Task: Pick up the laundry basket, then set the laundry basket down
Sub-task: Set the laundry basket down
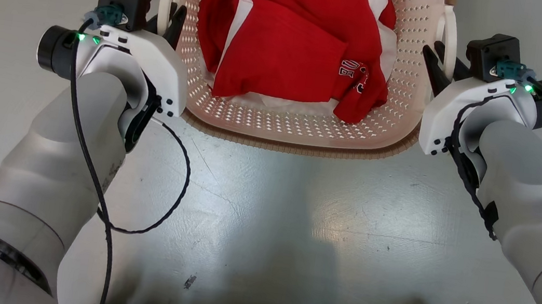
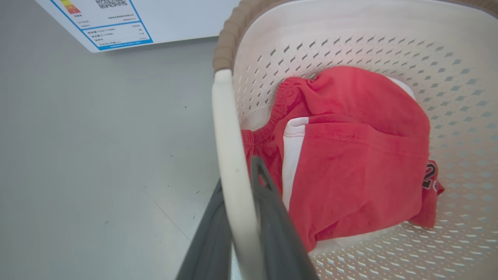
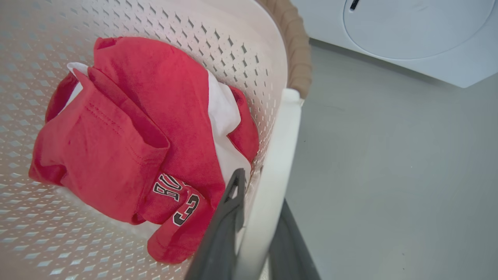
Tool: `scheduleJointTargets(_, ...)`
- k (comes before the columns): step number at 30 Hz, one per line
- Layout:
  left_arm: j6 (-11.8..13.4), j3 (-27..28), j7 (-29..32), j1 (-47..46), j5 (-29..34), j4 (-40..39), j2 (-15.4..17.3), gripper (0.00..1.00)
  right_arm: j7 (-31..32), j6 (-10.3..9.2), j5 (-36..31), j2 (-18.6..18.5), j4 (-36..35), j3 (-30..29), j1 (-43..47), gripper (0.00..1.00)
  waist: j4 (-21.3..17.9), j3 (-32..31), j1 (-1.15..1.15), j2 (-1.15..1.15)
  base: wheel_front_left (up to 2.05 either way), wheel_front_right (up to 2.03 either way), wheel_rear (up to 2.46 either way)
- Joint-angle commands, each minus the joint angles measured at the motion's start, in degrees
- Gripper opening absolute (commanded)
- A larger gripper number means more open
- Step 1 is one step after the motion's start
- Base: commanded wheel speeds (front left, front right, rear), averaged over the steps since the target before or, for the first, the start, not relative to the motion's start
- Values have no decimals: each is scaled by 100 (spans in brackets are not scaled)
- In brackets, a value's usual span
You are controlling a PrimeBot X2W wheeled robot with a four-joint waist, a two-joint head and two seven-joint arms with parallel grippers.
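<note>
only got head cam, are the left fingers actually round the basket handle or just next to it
observer: Round it. In the left wrist view the left gripper has one dark finger on each side of the white left handle of the laundry basket, with no gap showing.
operator: and the right
observer: Same in the right wrist view: the right gripper straddles the right handle, with its fingers against it.
operator: whats past the basket
observer: A white washing machine with a round door stands on the floor beyond the right-handle side.
</note>
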Motion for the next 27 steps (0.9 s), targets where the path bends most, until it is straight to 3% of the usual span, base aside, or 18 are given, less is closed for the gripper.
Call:
scheduleJointTargets(1, 14, 143, -85, -152, 112, -158, 143, 0, -31, 43, -148, 73, 1, 68, 237, 0, 3, 29, 0, 0, 0, 0, 0)
scheduleJointTargets(12, -43, 551, -85, -70, 481, -135, 66, 0, -33, 43, -383, 52, 1, -249, 210, 0, 9, 97, 0, 0, 0, 0, 0)
scheduleJointTargets(13, -29, 615, -85, -60, 503, -15, 28, 33, -33, 43, -437, 34, 8, -349, 193, 0, 6, 101, 0, 0, 0, 0, 0)
scheduleJointTargets(14, -30, 633, -85, -62, 519, 50, 8, 56, -33, 43, -471, 28, 14, -397, 195, 33, 6, 102, 0, 0, 0, 0, 0)
scheduleJointTargets(15, -29, 652, -85, -65, 531, 111, -11, 98, -33, 43, -507, 28, 19, -438, 202, 47, 6, 102, 0, 0, 0, 0, 0)
scheduleJointTargets(16, -29, 652, -85, -65, 531, 111, -11, 98, -33, 43, -507, 28, 19, -438, 202, 47, 6, 102, 0, 0, 0, 0, 0)
scheduleJointTargets(18, -38, 682, -85, -69, 529, 265, -60, 100, -33, 43, -588, 22, 27, -531, 204, 97, 8, 97, 0, 0, 0, 0, 0)
scheduleJointTargets(27, -61, 842, -85, -115, 665, 337, -84, 100, -33, 43, -972, 47, 44, -976, 252, 100, 27, 79, 0, 0, 0, 0, 0)
